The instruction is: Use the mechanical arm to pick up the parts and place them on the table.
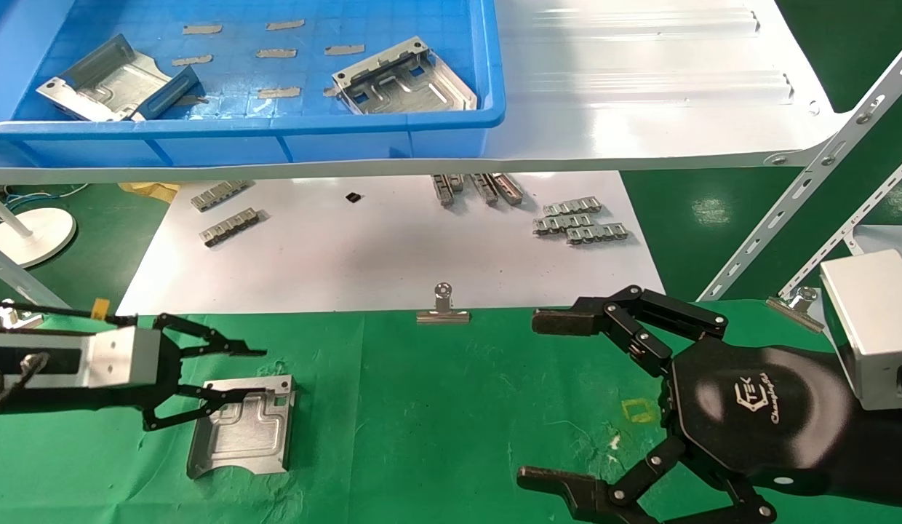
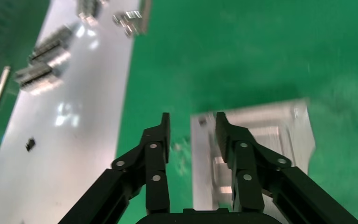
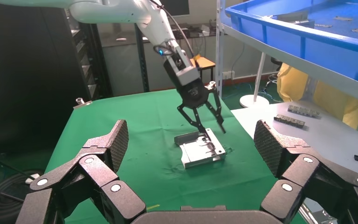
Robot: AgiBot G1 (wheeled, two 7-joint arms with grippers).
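One silver-grey part (image 1: 240, 437) lies flat on the green cloth table (image 1: 436, 407), at the left. My left gripper (image 1: 258, 372) is open just above the part's far edge. In the left wrist view (image 2: 193, 122) one finger is over the part (image 2: 265, 135), the other over cloth, with the part's edge between them. The right wrist view also shows the part (image 3: 200, 154) under the left gripper (image 3: 212, 132). Two more parts (image 1: 404, 80) (image 1: 105, 84) lie in the blue bin (image 1: 276, 127). My right gripper (image 1: 531, 399) is wide open and empty above the cloth at the right.
The blue bin stands on a glossy white shelf (image 1: 640, 87) at the back. Below it a white board (image 1: 385, 255) holds small grey link strips (image 1: 578, 222) (image 1: 229, 225). A binder clip (image 1: 442, 309) pins the cloth's far edge. Slotted shelf struts (image 1: 807, 182) rise at the right.
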